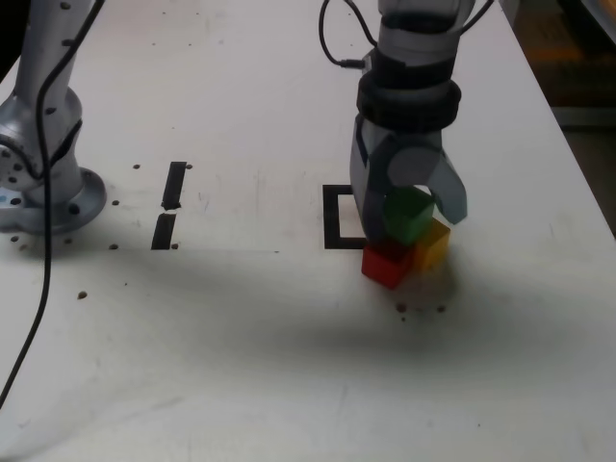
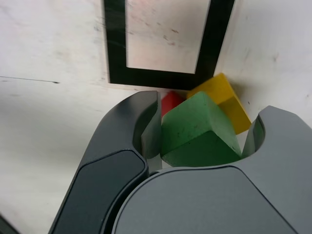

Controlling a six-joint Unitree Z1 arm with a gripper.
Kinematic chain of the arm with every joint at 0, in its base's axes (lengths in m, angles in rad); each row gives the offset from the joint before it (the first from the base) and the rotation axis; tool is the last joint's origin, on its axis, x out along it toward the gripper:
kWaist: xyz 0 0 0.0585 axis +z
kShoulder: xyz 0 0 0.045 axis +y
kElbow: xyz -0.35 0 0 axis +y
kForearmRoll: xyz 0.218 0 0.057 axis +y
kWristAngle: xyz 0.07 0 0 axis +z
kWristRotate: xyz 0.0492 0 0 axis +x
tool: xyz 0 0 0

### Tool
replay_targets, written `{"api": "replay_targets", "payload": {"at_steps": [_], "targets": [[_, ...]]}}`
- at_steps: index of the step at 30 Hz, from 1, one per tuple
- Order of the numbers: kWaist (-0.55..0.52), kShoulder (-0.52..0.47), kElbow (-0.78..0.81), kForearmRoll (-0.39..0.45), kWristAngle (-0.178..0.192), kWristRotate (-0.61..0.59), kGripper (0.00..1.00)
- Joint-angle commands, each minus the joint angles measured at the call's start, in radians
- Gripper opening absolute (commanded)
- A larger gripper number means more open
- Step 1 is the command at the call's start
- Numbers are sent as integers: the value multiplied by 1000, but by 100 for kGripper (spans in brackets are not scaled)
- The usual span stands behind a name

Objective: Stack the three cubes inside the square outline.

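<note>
The gripper [image 1: 409,214] hangs nose-down over the white table [image 1: 241,366], and the green cube [image 1: 408,214] sits right between its two jaws. In the wrist view the green cube [image 2: 197,129] fills the gap, one jaw pressed flat against its side; the other jaw stands close at the opposite side, though contact there cannot be made out. The jaws are drawn in to about the cube's width, so the gripper reads as closed on the green cube.

Directly beneath the gripper lie the other two blocks. The red cube [image 1: 386,264] rests on the table under the jaw nearer the exterior view's left, and the yellow cube [image 1: 432,244] sits just beside it under the other jaw, the two touching or nearly so. The green cube is above both, over their join; whether it rests on them or is lifted clear cannot be told.

Count: three cubes, one of each colour; one square outline [image 1: 337,231]; two short black tape strips [image 1: 169,205].

The square outline lies just beside the gripper, toward the exterior view's left, with the cubes outside its frame. Each cube is turned corner-on to the outline's edges; being cubes, they show no long axis.
</note>
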Motion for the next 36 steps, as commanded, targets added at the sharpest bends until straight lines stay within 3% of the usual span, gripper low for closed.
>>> {"api": "replay_targets", "payload": {"at_steps": [1,7,12,20,27,36], "targets": [[-1,-43,-16,39,22,-14,21],[11,-151,-50,194,93,-46,21],[76,-208,-4,245,108,-20,21],[250,-203,116,238,89,157,21],[395,-169,176,219,104,374,22],[485,-104,200,105,100,601,22]]}}
